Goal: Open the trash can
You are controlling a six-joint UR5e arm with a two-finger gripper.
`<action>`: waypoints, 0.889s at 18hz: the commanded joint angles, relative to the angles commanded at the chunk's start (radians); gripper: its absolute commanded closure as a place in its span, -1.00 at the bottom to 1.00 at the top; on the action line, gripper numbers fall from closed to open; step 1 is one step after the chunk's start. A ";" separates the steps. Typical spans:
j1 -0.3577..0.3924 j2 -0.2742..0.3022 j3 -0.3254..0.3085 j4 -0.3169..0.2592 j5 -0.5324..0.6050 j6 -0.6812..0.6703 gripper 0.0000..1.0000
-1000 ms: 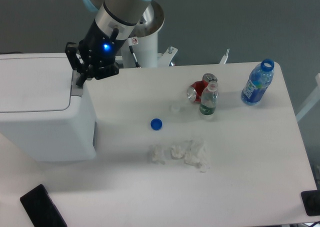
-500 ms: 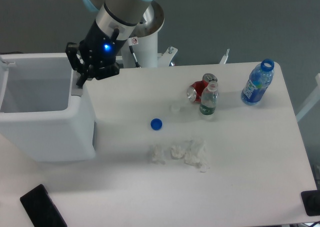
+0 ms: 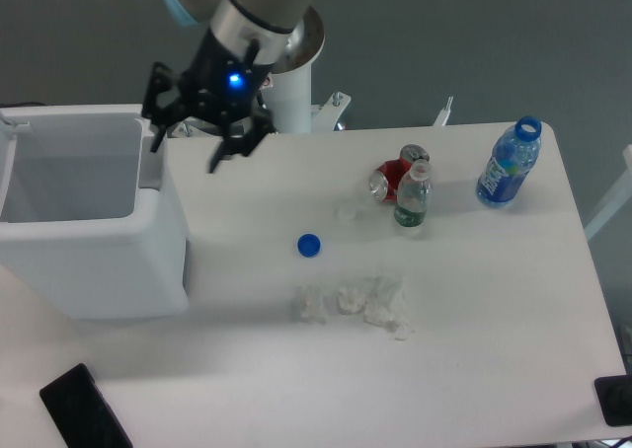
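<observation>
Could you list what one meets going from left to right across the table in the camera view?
Trash can → gripper → blue cap → crumpled tissue → small bottle → large blue bottle.

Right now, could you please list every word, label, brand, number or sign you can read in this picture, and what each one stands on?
No text can be read in this view.
Large clear plastic bottle with blue label: print too blurred.
Small clear plastic bottle with green label: print too small.
Crushed red metal can: markings unreadable.
Small sticker on the white robot pedestal: a red-ringed sign, too small to make out.
</observation>
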 joint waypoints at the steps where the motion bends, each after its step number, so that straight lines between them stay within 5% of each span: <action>1: 0.022 -0.005 0.000 0.000 0.003 0.029 -1.00; 9: 0.111 -0.136 0.026 0.106 0.169 0.141 -1.00; 16: 0.166 -0.232 0.044 0.185 0.313 0.370 -1.00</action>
